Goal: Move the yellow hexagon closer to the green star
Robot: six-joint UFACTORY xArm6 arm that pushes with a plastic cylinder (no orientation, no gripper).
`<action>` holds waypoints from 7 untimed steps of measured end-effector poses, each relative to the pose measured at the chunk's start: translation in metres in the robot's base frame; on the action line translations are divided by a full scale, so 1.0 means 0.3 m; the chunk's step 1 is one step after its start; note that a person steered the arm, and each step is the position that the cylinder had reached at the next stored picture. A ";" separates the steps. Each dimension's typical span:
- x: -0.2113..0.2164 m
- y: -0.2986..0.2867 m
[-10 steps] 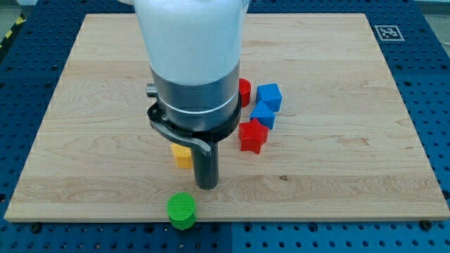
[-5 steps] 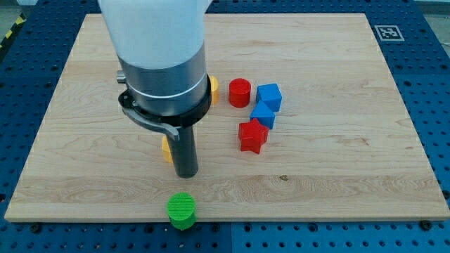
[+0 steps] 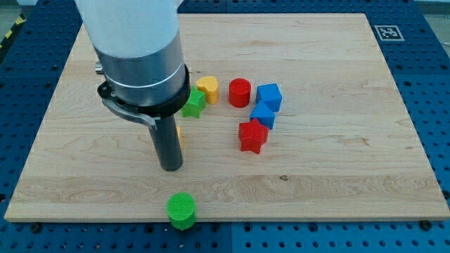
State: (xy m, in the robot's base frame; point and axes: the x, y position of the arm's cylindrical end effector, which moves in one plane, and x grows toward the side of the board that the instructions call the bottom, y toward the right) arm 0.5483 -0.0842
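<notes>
No words, brand names or numbers could be read anywhere. The only sign was a small black-and-white square marker, a coded pattern rather than lettering, which sat on the blue table top just outside the wooden board's corner toward two o'clock.

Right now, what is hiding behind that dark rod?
A thin yellow sliver shows at the rod's right edge, above my tip; its shape is covered. The green star peeks out higher up.
</notes>
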 end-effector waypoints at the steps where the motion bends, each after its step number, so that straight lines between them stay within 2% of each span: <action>1: -0.013 0.000; 4: -0.027 0.000; 6: -0.109 -0.044; 7: -0.064 -0.067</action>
State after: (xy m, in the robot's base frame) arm 0.5291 -0.1043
